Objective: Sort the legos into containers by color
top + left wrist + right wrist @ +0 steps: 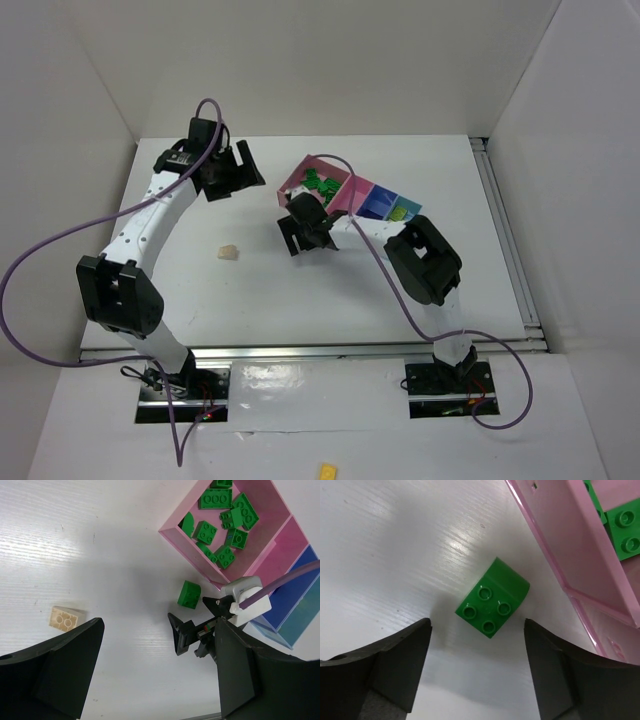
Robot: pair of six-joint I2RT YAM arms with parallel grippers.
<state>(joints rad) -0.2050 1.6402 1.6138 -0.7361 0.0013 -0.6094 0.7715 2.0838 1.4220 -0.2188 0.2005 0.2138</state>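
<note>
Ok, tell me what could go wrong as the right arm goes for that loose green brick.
The green brick lies skewed below the right gripper's open fingers, with one rounded side; closing could twist or squirt it out. It lies close beside the large pink container's wall, so a finger may catch that wall and shove the container.

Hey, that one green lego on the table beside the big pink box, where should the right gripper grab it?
Probably straight down from above: the green lego lies on its side. Pinch the two flat sides next to its rounded side, which faces the pink box and would likely slip.
</note>
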